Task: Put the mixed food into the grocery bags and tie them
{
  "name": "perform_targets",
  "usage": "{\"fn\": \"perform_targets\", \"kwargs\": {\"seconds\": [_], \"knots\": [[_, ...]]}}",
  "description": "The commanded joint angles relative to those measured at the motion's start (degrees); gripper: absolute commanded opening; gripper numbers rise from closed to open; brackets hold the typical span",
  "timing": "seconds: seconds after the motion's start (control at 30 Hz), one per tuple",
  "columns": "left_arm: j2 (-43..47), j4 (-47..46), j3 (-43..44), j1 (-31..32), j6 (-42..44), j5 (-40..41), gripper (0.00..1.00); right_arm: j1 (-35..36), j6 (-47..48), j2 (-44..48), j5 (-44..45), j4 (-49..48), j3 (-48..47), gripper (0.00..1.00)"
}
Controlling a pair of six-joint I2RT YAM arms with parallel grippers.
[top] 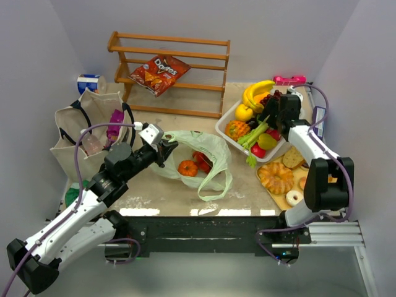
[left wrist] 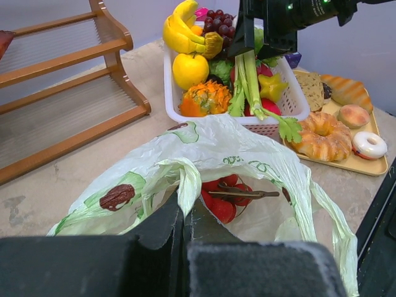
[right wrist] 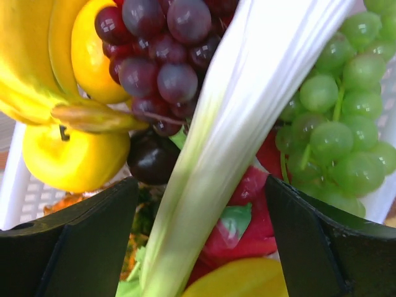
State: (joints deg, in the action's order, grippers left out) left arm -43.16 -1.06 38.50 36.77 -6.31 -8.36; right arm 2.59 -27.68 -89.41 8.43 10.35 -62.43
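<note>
Top external shows Doritos packet (top: 159, 73) (left gripper (top: 166, 147) pinches green bag (top: 213, 148), right gripper (top: 267, 119) spread).

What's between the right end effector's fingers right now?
A pale green celery stalk runs between the fingers of the open right end effector, with a gap on each side. The right wrist view shows it.

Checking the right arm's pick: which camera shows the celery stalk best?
Left wrist: the celery stalk lies nearly whole across the basket, leafy end over the rim. Right wrist shows only a pale stretch between open jaws. Top shows it small, partly under the right arm.
</note>
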Motion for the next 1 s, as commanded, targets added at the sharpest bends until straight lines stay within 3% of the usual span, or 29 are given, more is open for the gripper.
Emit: {"fn": "perform_targets", "kwargs": {"seconds": [0.0, 0.17, 0.23, 0.43, 0.53, 0.73, 0.97], "knots": [[0.27, -1.4, 1.31, -0.21, 0.5, -0.78, 0.0, -0.13, -1.06, -1.82, 1.33, -5.51, -3.66, 0.84], [-0.08, -1.49, 1.31, -0.3, 0.42, -0.96, 0.0, -0.13, -1.5, -5.51, 2.47, -5.6, -4.89, 0.76], [-0.26, -1.49, 1.31, -0.21, 0.42, -1.04, 0.0, -0.22, -1.67, -5.78, 1.51, -5.52, -5.06, 0.68], [-0.44, -1.49, 1.31, -0.21, 0.5, -1.13, 0.0, -0.13, -1.68, -1.57, 0.19, -7.53, -2.34, 0.44], [-0.44, -1.49, 1.31, -0.21, 0.5, -1.13, 0.0, -0.13, -0.71, 1.86, 0.1, -7.45, -1.47, 0.38], [-0.35, -1.49, 1.31, -0.3, 0.33, -1.31, 0.0, -0.13, 0.96, 7.13, 1.33, -6.31, -1.02, 0.35], [-0.17, -1.4, 1.4, -0.3, 0.33, -1.4, 0.0, -0.13, 1.14, 4.25, -1.13, -6.13, -2.08, 0.35]]}}
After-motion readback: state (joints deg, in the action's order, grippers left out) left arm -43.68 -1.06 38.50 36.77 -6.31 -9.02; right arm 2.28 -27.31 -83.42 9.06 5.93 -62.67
